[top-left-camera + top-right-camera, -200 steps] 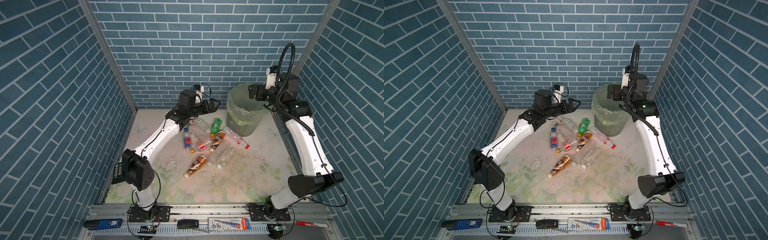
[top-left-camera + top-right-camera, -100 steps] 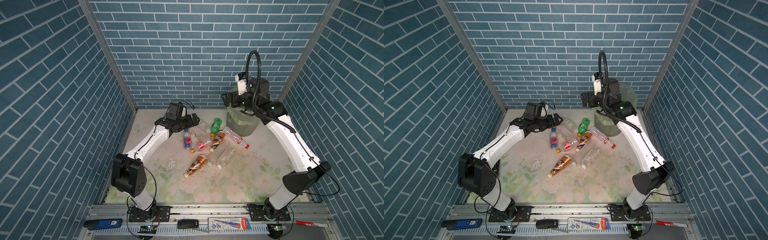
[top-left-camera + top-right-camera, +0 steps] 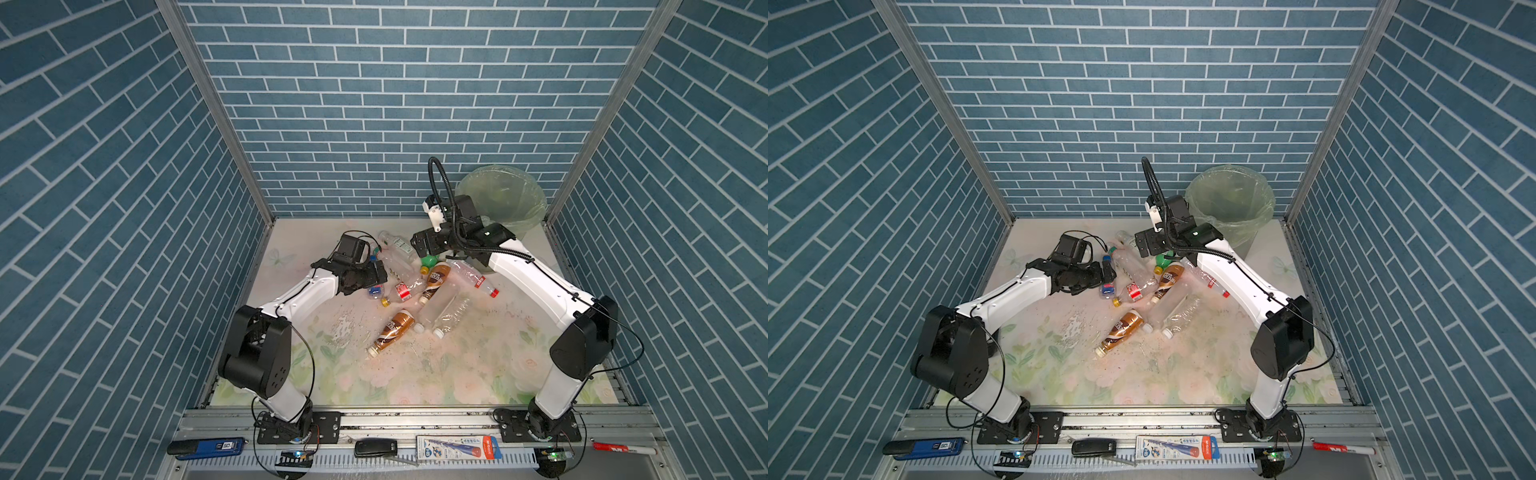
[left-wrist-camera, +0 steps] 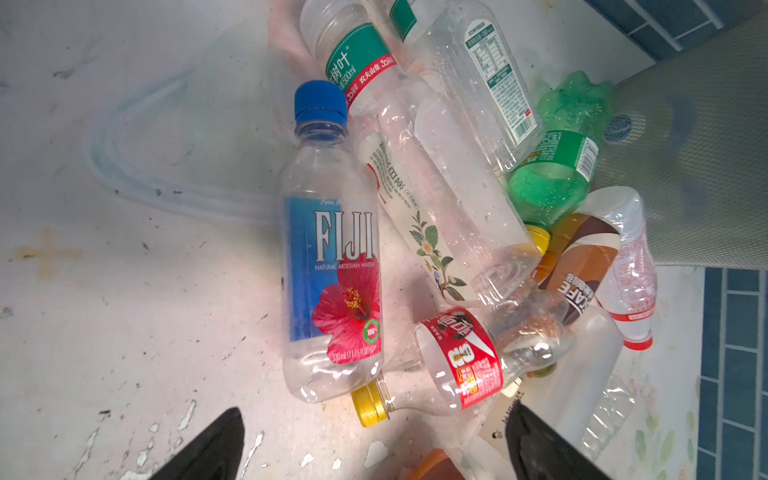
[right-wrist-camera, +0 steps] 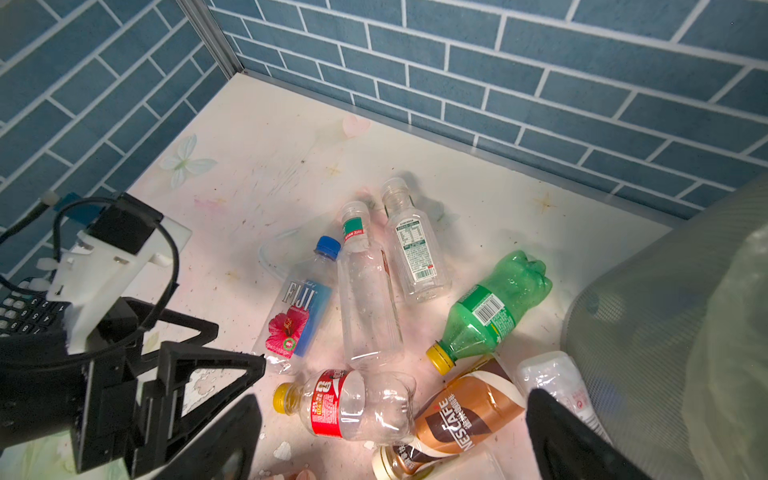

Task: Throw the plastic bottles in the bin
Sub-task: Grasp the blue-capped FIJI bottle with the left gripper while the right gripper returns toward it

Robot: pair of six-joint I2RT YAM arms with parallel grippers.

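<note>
Both top views show me the bin (image 3: 521,210) in the table's (image 3: 457,374) far right corner, plastic bottles (image 3: 434,286) heaped near it. The wrist views show my left hand (image 4: 374,434) spread empty by the Fiji bottle (image 4: 332,257), my right hand (image 5: 395,417) spread empty near a brown bottle (image 5: 465,411)

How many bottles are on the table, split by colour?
clear bottles: 7
brown bottles: 2
green bottle: 1
Total: 10 on the table; what is inside the bin can't be made out.
</note>
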